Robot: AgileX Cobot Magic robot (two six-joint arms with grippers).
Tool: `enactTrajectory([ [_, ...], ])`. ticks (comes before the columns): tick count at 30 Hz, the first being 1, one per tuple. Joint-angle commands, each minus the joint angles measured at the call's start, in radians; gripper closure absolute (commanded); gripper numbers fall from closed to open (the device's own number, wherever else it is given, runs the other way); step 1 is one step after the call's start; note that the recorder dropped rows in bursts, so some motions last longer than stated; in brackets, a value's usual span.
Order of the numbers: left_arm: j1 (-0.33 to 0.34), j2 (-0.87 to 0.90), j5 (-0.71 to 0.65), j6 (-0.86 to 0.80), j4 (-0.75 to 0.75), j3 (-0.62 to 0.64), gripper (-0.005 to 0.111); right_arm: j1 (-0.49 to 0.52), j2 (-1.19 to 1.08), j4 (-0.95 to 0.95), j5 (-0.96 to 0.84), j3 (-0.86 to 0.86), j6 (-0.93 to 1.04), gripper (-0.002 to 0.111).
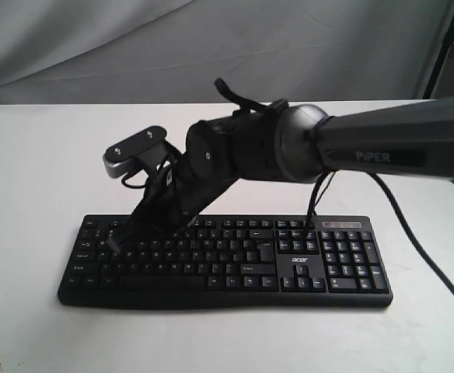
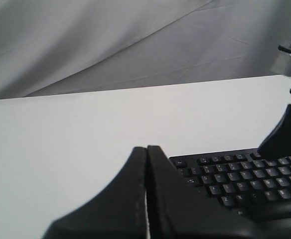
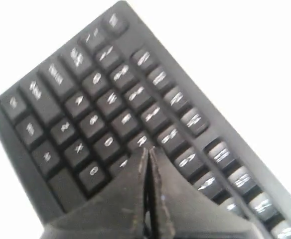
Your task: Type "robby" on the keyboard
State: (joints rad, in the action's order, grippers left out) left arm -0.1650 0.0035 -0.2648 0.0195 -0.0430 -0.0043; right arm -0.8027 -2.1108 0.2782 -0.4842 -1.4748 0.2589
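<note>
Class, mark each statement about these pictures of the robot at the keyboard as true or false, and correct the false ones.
1. The keyboard lies on a white table. True.
2. The right gripper is over the number pad. False: it is over the letter keys, at the opposite end from the number pad.
3. The right gripper is shut. True.
4. The left gripper is pressing a key. False: it is off the keyboard, beside one end of it, and it is shut.
5. The keyboard is white. False: it is black.
</note>
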Motion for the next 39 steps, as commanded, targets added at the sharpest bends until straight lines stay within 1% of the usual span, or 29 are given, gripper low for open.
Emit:
enactTrajectory([
  [1, -0.006, -0.003, 0.007, 0.003, -0.005, 0.004, 0.107, 0.025, 0.009, -0.020, -0.041, -0.040, -0.004, 0.108],
  [12, -0.006, -0.003, 0.007, 0.003, -0.005, 0.004, 0.107, 0.027, -0.046, -0.016, -0.037, -0.028, 0.002, 0.108],
  [20, -0.006, -0.003, 0.007, 0.003, -0.005, 0.004, 0.107, 0.027, -0.045, -0.039, -0.039, -0.023, 0.002, 0.108],
  [26, -0.006, -0.003, 0.007, 0.003, -0.005, 0.004, 0.107, 0.037, -0.045, -0.027, 0.015, 0.024, 0.002, 0.108],
  [30, -0.006, -0.003, 0.007, 0.003, -0.005, 0.004, 0.107, 0.037, -0.045, -0.025, 0.037, 0.024, 0.002, 0.108],
  [39, -0.006, -0.003, 0.007, 0.003, -0.005, 0.004, 0.107, 0.037, -0.075, -0.015, 0.035, 0.024, 0.006, 0.108],
])
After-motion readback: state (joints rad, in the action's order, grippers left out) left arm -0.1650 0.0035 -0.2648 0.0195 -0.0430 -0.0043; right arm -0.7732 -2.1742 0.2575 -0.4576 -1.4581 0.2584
